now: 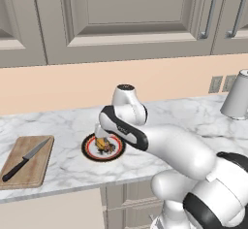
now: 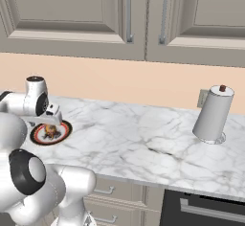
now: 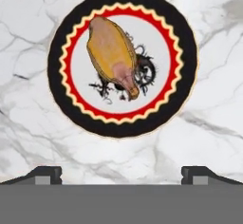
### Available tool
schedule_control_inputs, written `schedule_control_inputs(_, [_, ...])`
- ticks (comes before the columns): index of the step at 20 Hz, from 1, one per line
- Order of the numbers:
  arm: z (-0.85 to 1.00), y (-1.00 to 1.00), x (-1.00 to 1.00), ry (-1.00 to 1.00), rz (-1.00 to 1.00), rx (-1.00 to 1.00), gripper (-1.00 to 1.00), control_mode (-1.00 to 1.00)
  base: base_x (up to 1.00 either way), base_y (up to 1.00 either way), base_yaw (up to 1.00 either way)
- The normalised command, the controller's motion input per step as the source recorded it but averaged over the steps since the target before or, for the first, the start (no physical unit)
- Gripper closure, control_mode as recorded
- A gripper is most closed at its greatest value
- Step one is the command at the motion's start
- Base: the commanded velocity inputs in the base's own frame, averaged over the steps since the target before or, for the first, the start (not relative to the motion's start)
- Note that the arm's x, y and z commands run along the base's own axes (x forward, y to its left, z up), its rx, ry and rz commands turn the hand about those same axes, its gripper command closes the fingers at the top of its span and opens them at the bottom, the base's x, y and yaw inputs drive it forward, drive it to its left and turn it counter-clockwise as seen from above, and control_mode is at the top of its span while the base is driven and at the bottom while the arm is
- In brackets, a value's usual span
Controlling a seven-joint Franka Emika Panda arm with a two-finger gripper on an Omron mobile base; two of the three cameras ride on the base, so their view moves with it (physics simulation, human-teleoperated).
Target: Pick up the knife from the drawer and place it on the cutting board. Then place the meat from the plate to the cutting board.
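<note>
The round plate (image 3: 61, 99) with its red-orange rim and black ring lies on the marble counter, and the orange-brown meat (image 3: 111, 54) rests on its pale centre. My gripper (image 3: 121, 174) hovers straight above them, open with nothing between its fingertips (image 3: 47, 174). In the left base view the gripper (image 1: 101, 139) hangs over the plate (image 1: 89, 150), largely covered by the forearm. To the left lies the wooden cutting board (image 1: 36, 172) with the black-handled knife (image 1: 26, 159) diagonally on it. From the right I see the gripper (image 2: 51, 123) over the plate (image 2: 34, 136) and meat (image 2: 50, 132). A pale panel (image 1: 48, 213) under the counter may be the drawer; I cannot tell.
A white cylinder with a dark knob (image 2: 213, 115) stands on the counter far right, near a wall outlet (image 1: 215, 84). Wall cabinets with bar handles (image 2: 129, 9) hang above. Drawers (image 2: 110, 191) and a dark oven front (image 2: 206, 210) sit below the counter edge.
</note>
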Motion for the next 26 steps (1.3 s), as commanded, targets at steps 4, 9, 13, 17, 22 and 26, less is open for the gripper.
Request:
schedule_control_inputs(4, [-0.25,0.0,0.37,0.07,0.11,-0.03,-1.0,-1.0,0.0,0.0,0.0])
schedule_control_inputs(9, [-0.25,0.17,0.23,0.05,0.1,-0.05,-1.0,-1.0,0.0,0.0,0.0])
schedule_control_inputs(13, [-0.19,0.17,0.12,0.0,0.11,-0.04,-1.0,-1.0,0.0,0.0,0.0])
schedule_control_inputs(17, [-0.04,0.04,0.02,-0.01,0.09,0.0,-1.0,-1.0,0.0,0.0,0.0])
schedule_control_inputs(22, [-0.05,0.0,0.04,-0.02,0.04,0.0,-1.0,-1.0,0.0,0.0,0.0])
schedule_control_inputs(26, [-0.1,0.0,0.07,-0.05,0.03,0.0,-1.0,-1.0,0.0,0.0,0.0])
